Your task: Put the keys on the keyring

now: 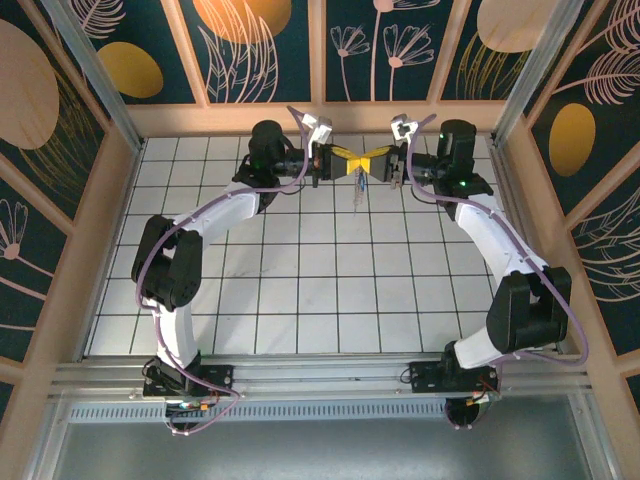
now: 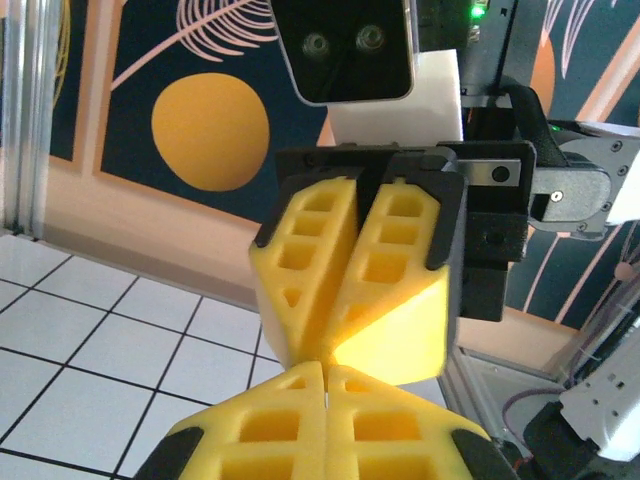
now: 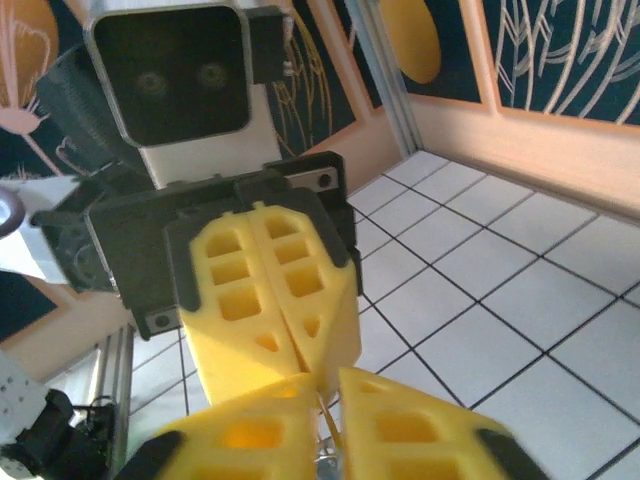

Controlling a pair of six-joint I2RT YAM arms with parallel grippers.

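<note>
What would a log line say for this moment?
left gripper: shut | right gripper: slightly open | tips: tip to tip | keys: hanging beneath

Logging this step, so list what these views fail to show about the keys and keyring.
Top view: the keys are a tiny dangling blur; the keyring is indistinguishable.
Left wrist view: the left gripper, shut, hides anything pinched.
Right wrist view: the right gripper, cut by the bottom edge; grip unclear.

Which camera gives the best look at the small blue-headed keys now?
Top external: the small blue-headed keys dangle clear beneath the meeting left claw and right claw, though tiny. Right wrist catches a thin pale sliver, possibly theirs, inside the right claw; left wrist faces yellow claw tips.
</note>
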